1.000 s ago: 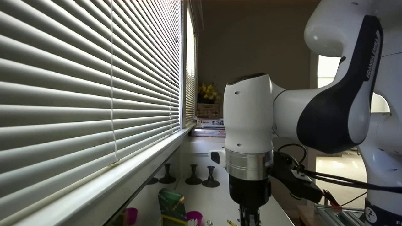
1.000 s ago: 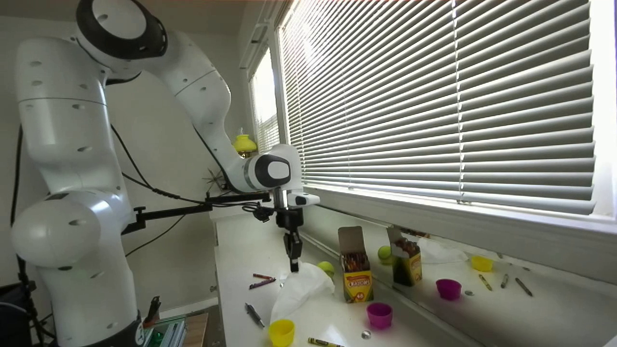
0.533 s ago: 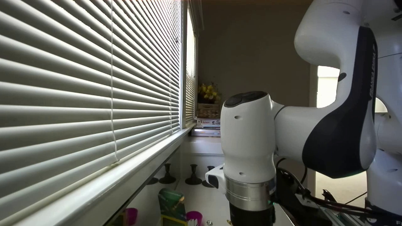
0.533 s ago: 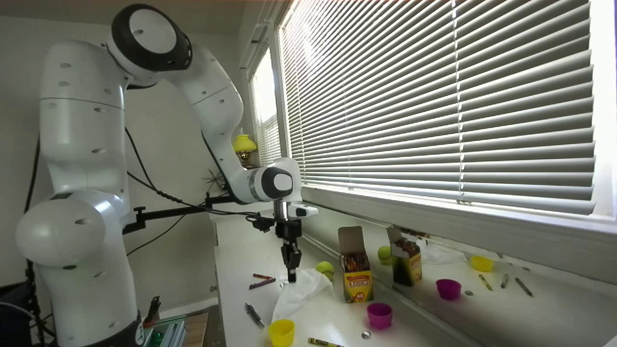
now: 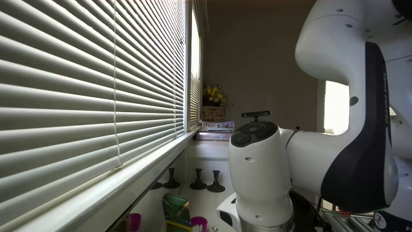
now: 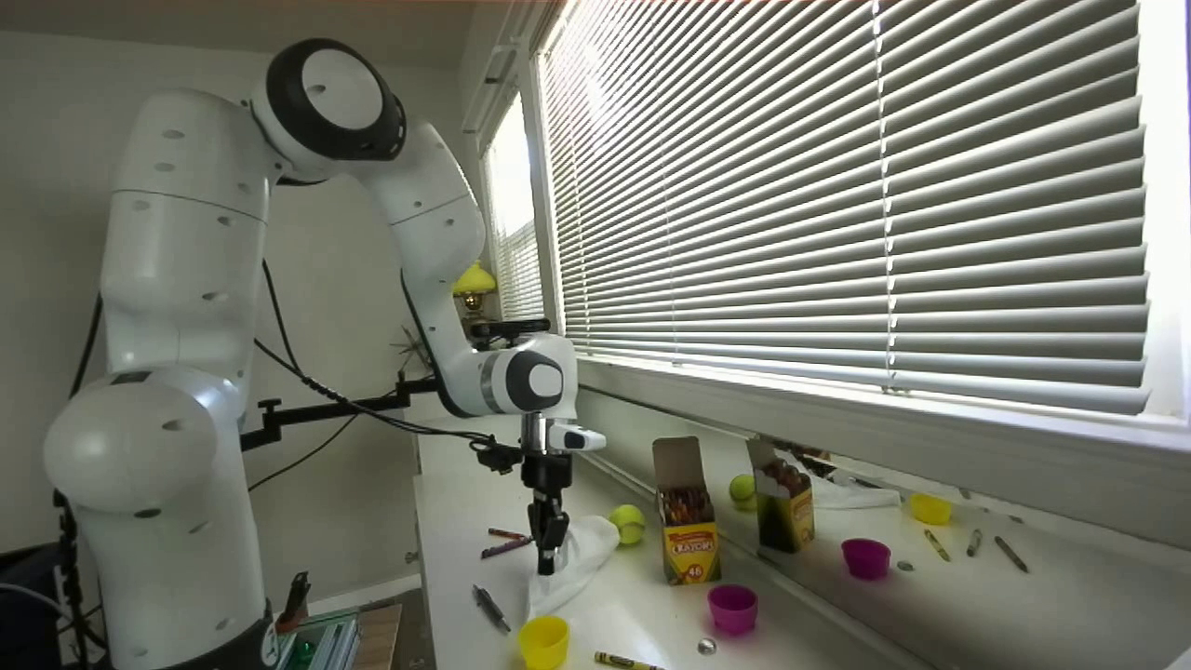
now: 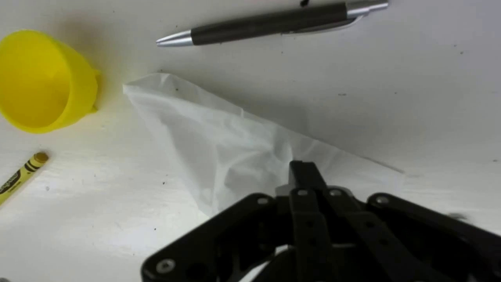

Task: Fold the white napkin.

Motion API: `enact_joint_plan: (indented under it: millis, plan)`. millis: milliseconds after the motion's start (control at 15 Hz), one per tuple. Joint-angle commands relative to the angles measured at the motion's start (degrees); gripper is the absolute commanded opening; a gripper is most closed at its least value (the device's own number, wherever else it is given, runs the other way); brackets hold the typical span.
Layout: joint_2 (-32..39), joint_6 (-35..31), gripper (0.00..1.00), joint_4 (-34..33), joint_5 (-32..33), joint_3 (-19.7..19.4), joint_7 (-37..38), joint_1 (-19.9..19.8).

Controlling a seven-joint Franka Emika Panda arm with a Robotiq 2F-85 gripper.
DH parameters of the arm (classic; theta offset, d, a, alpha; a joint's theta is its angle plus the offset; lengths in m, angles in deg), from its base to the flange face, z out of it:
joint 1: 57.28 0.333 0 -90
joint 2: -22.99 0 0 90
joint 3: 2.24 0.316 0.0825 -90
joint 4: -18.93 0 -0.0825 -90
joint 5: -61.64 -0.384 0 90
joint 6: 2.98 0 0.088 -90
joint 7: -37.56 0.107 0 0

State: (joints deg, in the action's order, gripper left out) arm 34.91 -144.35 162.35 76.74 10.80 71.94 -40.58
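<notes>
Lengthwise, the napkin [image 7: 231, 137], pinched in the claw [image 7: 302, 167], points toward the yellow cup [image 7: 83, 83].

a white table [image 6: 465, 484] stretches out below white window blinds [image 6: 837, 186]. a mirror [image 6: 968, 605] lines its window-side edge. near that edge, from where i stand, an open crayon box [image 6: 689, 544] stands upright, a yellow-green tennis ball [image 6: 629, 525] near it, then a magenta cup [image 6: 733, 611] and a small shiny round piece [image 6: 707, 646]. toward the room-side edge lie a slim red stick [image 6: 507, 533], a slim purple stick [image 6: 506, 547] and a dark and silver pen [image 7: 270, 25]. a yellow cup [image 7: 43, 82] and a yellow crayon [image 7: 19, 177] are between the long edges. two dark candlesticks [image 5: 216, 186] stand in a window-side corner.
</notes>
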Motion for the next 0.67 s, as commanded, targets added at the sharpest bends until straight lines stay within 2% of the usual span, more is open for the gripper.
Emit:
enact_joint_plan:
  millis: [0,333,400,467,600]
  plan:
    - [2.54,-0.76,0.00,-0.76,1.77,-1.76,0.88,2.26]
    - [2.94,-1.06,0.00,-0.74,1.54,-2.63,0.62,3.26]
    - [2.75,-1.21,0.26,-0.61,1.38,-2.68,0.36,3.31]
    - [2.07,-0.93,0.27,-0.30,0.57,-2.45,-0.38,3.14]
    - [0.18,-0.52,0.39,0.69,-0.96,-1.77,-2.20,2.74]
